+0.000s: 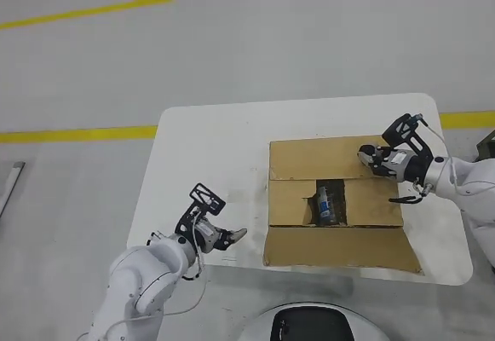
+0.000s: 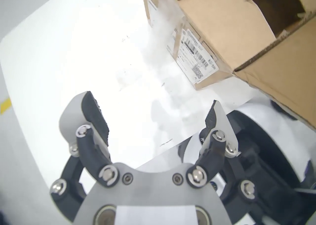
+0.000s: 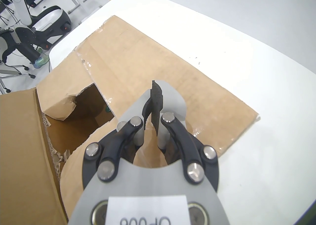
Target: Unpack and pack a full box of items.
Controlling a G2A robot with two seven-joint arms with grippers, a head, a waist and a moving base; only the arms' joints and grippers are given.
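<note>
Your R gripper (image 3: 152, 102) is pinched shut on the cardboard box (image 1: 341, 247) flap (image 1: 375, 205), box's 2 o'clock. L gripper (image 2: 151, 102) is wide open, empty, at 8 o'clock.

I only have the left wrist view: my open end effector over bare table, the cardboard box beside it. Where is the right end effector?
Observer: The right end effector is at the cardboard box's far right corner, over the far flap.
Operator: Open or shut?
Observer: Its fingers are closed together. I cannot tell whether they pinch cardboard.
Operator: Anything in the box?
Observer: Through the gap between the flaps, the top view shows a bottle lying inside.
</note>
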